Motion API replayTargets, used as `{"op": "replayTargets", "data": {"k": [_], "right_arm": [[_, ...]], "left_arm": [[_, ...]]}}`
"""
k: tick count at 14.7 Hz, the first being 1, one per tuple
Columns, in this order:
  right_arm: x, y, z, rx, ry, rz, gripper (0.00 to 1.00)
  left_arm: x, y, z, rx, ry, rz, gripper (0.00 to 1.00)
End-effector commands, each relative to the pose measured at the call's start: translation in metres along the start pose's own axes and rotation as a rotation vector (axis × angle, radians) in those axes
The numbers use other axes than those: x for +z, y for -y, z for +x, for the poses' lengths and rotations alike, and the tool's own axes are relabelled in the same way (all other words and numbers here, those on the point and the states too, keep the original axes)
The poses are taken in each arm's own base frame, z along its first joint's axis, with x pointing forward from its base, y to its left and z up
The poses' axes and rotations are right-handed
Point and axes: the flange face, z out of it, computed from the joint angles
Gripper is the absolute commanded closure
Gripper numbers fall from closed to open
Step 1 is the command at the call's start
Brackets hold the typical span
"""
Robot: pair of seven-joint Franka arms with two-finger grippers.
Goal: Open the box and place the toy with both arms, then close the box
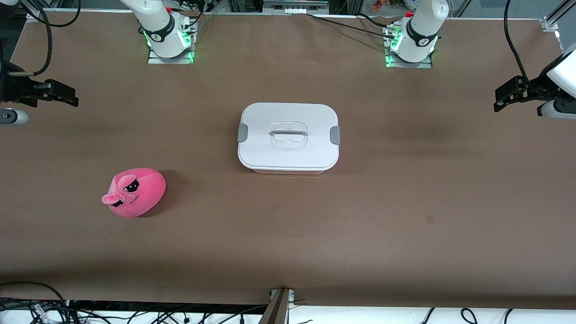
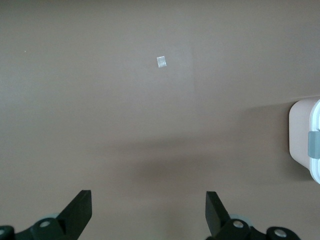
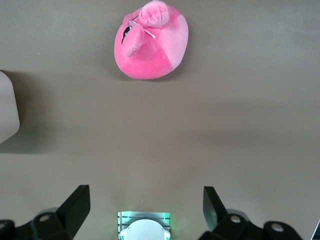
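Observation:
The box [image 1: 288, 137] stands in the middle of the table with its white lid on, grey clips at both ends and a clear handle on top. Its pink wall shows in the left wrist view [image 2: 301, 134] and a corner in the right wrist view [image 3: 8, 114]. The toy [image 1: 135, 192], a hot-pink plush with an angry face, lies nearer to the front camera than the box, toward the right arm's end [image 3: 151, 44]. My right gripper [image 1: 72, 98] hangs open and empty over bare table at its end [image 3: 145, 200]. My left gripper [image 1: 498, 100] hangs open and empty over bare table at the other end [image 2: 148, 200].
The brown table [image 1: 288, 234] carries a small pale scrap [image 2: 161, 61] near the box. The two arm bases [image 1: 170, 40] [image 1: 411, 45] stand along the table edge farthest from the front camera. Cables lie past the nearest edge [image 1: 40, 308].

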Motion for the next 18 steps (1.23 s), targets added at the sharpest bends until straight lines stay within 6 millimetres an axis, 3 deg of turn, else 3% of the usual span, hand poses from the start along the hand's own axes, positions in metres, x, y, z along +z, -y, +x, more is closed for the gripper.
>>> {"op": "replayTargets", "data": {"k": [1,10,11,14,15,18], "right_arm": [[-0.004,-0.002,0.0,0.003,-0.009,0.018,0.0],[-0.005,0.007,0.0,-0.006,-0.012,0.018,0.0],[-0.005,0.008,0.0,-0.007,-0.012,0.018,0.0],[-0.005,0.011,0.001,-0.014,-0.014,0.017,0.0],[-0.005,0.011,0.001,-0.014,-0.015,0.017,0.0],[-0.005,0.011,0.001,-0.014,-0.015,0.017,0.0]], "left_arm": [[-0.011,0.006,0.009,0.017,-0.022,-0.003,0.0],[-0.007,-0.009,0.005,0.061,0.022,-0.007,0.0],[-0.002,-0.025,0.008,0.107,0.035,-0.002,0.0],[-0.001,-0.046,0.01,0.183,0.037,0.002,0.0],[0.007,-0.053,0.014,0.206,0.052,-0.004,0.0],[0.04,-0.104,0.032,0.311,0.097,-0.022,0.0]]}}
